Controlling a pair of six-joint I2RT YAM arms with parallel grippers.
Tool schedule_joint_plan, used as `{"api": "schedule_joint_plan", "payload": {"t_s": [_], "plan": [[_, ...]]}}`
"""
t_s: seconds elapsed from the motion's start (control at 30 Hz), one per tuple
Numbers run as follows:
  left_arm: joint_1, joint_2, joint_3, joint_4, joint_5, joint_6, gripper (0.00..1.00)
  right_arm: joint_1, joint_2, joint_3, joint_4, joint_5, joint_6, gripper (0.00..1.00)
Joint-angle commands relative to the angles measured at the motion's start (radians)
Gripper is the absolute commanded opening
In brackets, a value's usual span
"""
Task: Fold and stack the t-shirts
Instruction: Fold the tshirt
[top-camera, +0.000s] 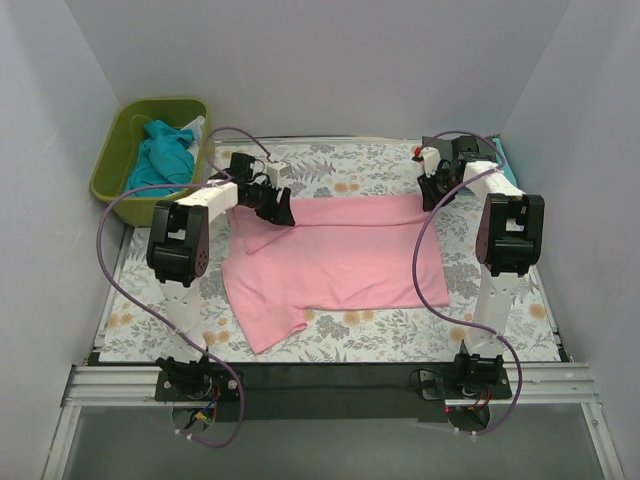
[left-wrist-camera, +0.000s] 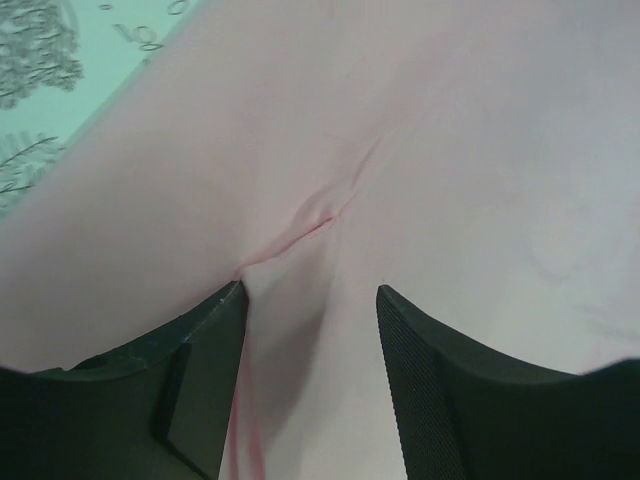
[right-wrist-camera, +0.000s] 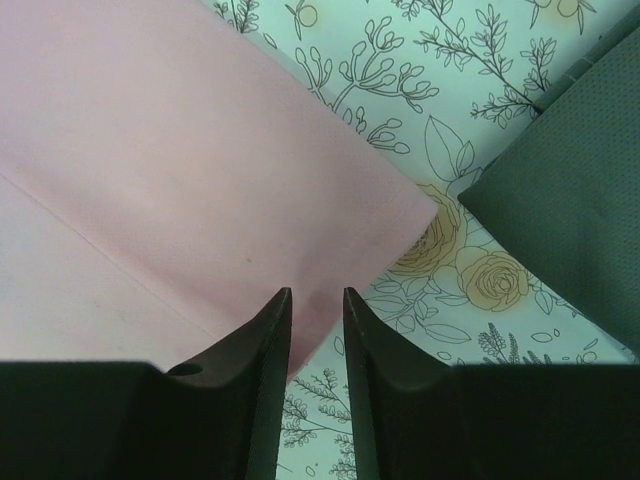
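L gripper (left-wrist-camera: 310, 295) is down at the far-left corner of the pink t-shirt (top-camera: 340, 255). Its fingers (left-wrist-camera: 205, 380) stand apart, letting go, w/ a small pinched-up crease in the cloth just ahead of the tips and pink fabric showing in the gap. R gripper (right-wrist-camera: 317, 293) is at the far-right corner of the same shirt. Its jaws are drawn close but w/ a slim gap between them, nothing visibly pinched; can't tell if the tips touch the cloth. Its tips sit right over the shirt's edge, where pink meets the floral table cloth (right-wrist-camera: 470, 60). Just beyond that corner, apart from the pink one, lies a dark grey t-shirt (right-wrist-camera: 570, 200), flat on the cloth; only part of it shows. From above, the pink shirt is spread across the middle of the table btwn the two arms, far edge fairly straight from gripper to gripper, one sleeve (top-camera: 270, 335) trailing toward the near-left and the left side rumpled. Off at the far-left corner an olive-green tub (top-camera: 110, 170) holds a bundle of teal t-shirts (top-camera: 160, 155), well apart from the pink one.
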Motion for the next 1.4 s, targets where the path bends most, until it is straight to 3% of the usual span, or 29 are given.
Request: {"api": "schedule_joint_plan", "payload": {"t_s": [0.0, 0.3, 0.53, 0.77, 1.07, 1.33, 1.37], "plan": [[-0.059, -0.074, -0.013, 0.023, 0.012, -0.008, 0.50, 0.005, -0.005, 0.000, -0.020, 0.034, -0.035, 0.28], [-0.149, -0.197, -0.102, -0.092, 0.016, 0.103, 0.38, 0.003, -0.018, 0.010, -0.023, 0.037, -0.022, 0.27], [0.055, -0.312, -0.151, -0.017, -0.031, -0.034, 0.39, 0.005, -0.042, 0.038, -0.027, 0.023, -0.002, 0.35], [0.114, -0.359, -0.258, 0.043, -0.204, -0.020, 0.43, 0.009, -0.005, 0.073, -0.029, 0.014, 0.008, 0.39], [0.123, -0.240, -0.217, 0.117, -0.344, -0.105, 0.40, 0.055, 0.053, 0.041, -0.026, 0.067, -0.020, 0.31], [0.123, -0.206, -0.344, 0.109, -0.386, -0.103, 0.36, 0.055, 0.022, -0.060, -0.027, 0.165, -0.092, 0.20], [0.123, -0.211, -0.356, 0.097, -0.387, -0.105, 0.35, 0.055, 0.009, -0.069, -0.027, 0.169, -0.098, 0.15]]}}
